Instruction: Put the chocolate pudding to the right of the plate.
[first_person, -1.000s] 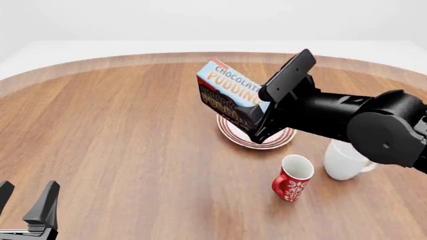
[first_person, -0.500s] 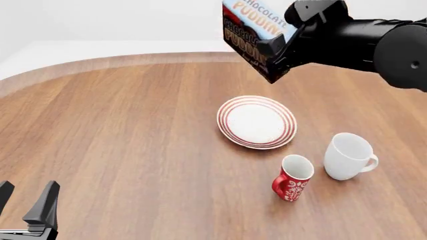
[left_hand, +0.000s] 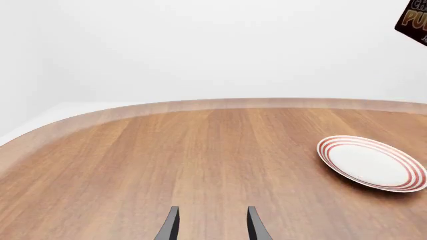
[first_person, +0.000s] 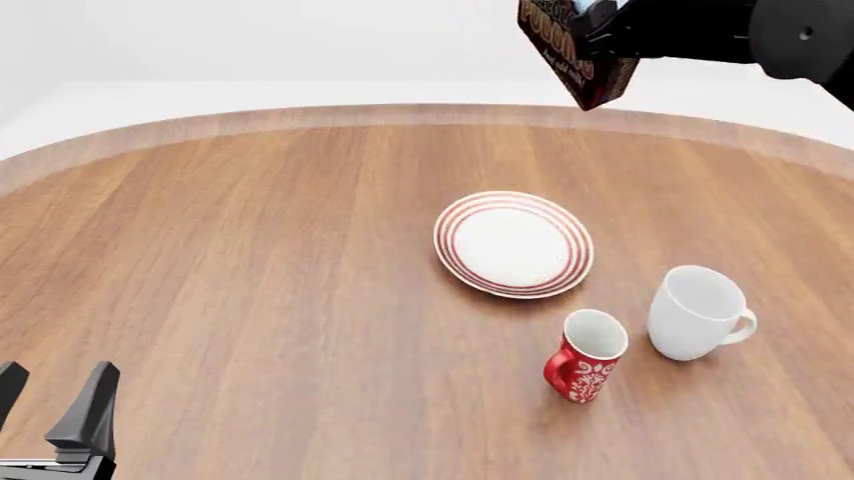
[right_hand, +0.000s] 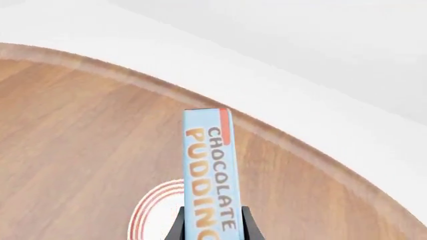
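Right tool (right_hand: 212, 225) is clamped on the chocolate pudding (first_person: 574, 52), one finger on each broad face of the carton as the right wrist view shows; light blue lettered face toward that camera. In the front view the carton hangs high in the air over the far edge of the surface (first_person: 240, 290), tilted, dark brown face showing, partly cut off by the picture's top; touching nothing below. The plate (first_person: 514, 244) lies flat near the middle of the surface, nearer the right edge than the left, bare. Toward the near right corner from the plate stand a red patterned mug (first_person: 585, 356) and, just beside it on the right-edge side, a plain white mug (first_person: 695, 312), both upright, apart from each other and from the plate. Left tool (left_hand: 212, 225) sits low at the near left corner, fingers apart, nothing between them. In the left wrist view only a corner of the carton shows, probably the brown face; lettering too cropped to read.
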